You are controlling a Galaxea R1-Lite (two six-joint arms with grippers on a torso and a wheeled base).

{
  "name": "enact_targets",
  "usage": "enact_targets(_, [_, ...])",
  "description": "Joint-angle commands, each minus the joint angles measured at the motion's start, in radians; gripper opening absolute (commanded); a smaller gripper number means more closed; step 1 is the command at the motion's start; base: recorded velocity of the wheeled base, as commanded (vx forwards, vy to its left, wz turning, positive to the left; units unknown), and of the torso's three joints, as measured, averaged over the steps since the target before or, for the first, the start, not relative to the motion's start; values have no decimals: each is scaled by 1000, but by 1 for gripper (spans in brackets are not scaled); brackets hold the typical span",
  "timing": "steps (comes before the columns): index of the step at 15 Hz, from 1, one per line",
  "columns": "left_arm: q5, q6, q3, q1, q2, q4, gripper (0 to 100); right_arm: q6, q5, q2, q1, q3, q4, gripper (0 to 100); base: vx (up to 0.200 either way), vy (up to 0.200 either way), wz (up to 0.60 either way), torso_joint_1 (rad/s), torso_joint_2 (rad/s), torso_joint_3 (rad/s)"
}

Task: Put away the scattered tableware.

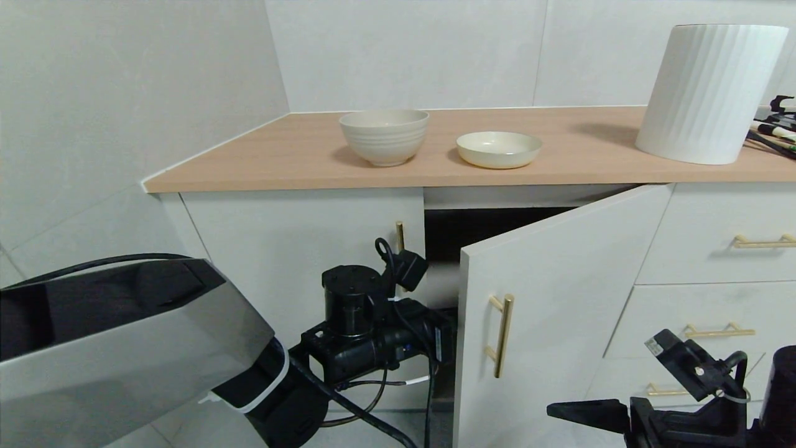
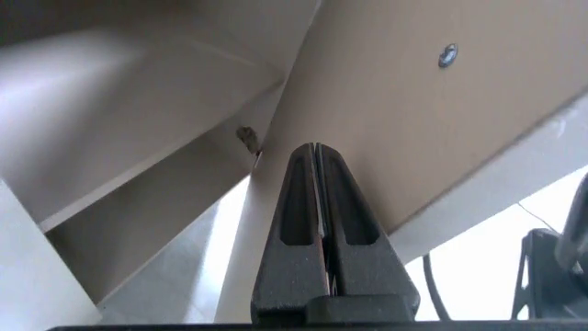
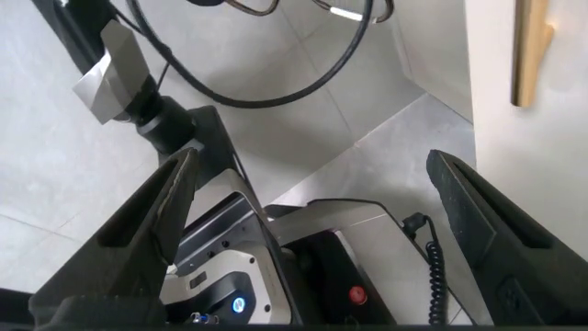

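A beige ribbed bowl [image 1: 384,137] and a shallow cream dish [image 1: 499,149] stand side by side on the wooden countertop [image 1: 280,162]. Below them, the right cabinet door [image 1: 547,311] hangs partly open. My left gripper [image 2: 315,149] is shut with nothing in it. Its tip sits in the gap at the door's inner face [image 2: 413,119]. My right gripper [image 3: 317,188] is open wide and holds nothing. It hovers low over the floor in front of the drawers, with one of its fingers [image 1: 578,412] pointing toward the door.
A tall white ribbed container [image 1: 709,93] stands at the counter's right, with several utensils [image 1: 774,127] behind it. The door carries a gold handle [image 1: 500,336]. Drawers with gold pulls [image 1: 763,241] lie to the right, and a closed left door [image 1: 298,261] beside the dark opening [image 1: 485,233].
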Motion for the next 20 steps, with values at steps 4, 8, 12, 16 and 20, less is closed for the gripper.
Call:
enact_targets(4, [1,1,-52,-12,41,3,0,0,0,4,15,3,1,100,-150,0,0,7,2,2])
enact_targets(8, [0,1,-126,-21,103,9,0,1,-2,7,15,3,1,100,0,0,0,0,0,0])
enact_targets(12, [1,1,-158,-35,116,15,0,0,-2,4,16,3,1,100,0,0,0,0,0,0])
enact_targets(16, [24,1,-196,-108,73,78,0,1,-3,-24,58,6,1,100,0,0,0,0,0,0])
enact_targets(20, [27,2,-199,-177,32,125,0,1,-36,-131,168,9,9,100,0,0,0,0,0,0])
